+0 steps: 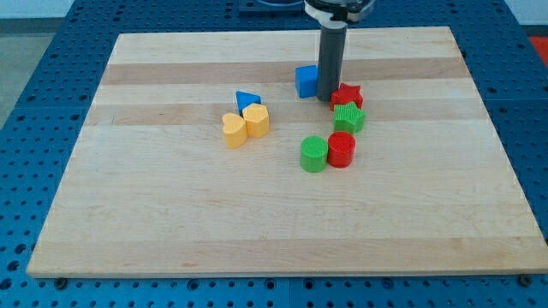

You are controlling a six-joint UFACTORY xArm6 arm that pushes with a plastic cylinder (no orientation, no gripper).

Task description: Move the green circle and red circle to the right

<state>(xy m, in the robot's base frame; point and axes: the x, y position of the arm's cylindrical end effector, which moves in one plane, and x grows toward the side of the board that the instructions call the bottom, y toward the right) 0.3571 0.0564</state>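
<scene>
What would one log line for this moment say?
tip between blue cube and red star | green circle touching red circle | circles not yet pushed

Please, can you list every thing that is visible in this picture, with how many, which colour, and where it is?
green circle: 1, green, right of the board's centre, touching the red circle.
red circle: 1, red, on the green circle's right side.
green star: 1, green, just above the red circle.
red star: 1, red, above the green star.
blue cube: 1, blue, left of the rod.
blue triangle: 1, blue, centre-left.
yellow heart and many-sided block: 2, yellow, side by side below the triangle.
board: 1, pale wood, fills the view.
my tip: 1, dark rod end, between the blue cube and red star.
</scene>
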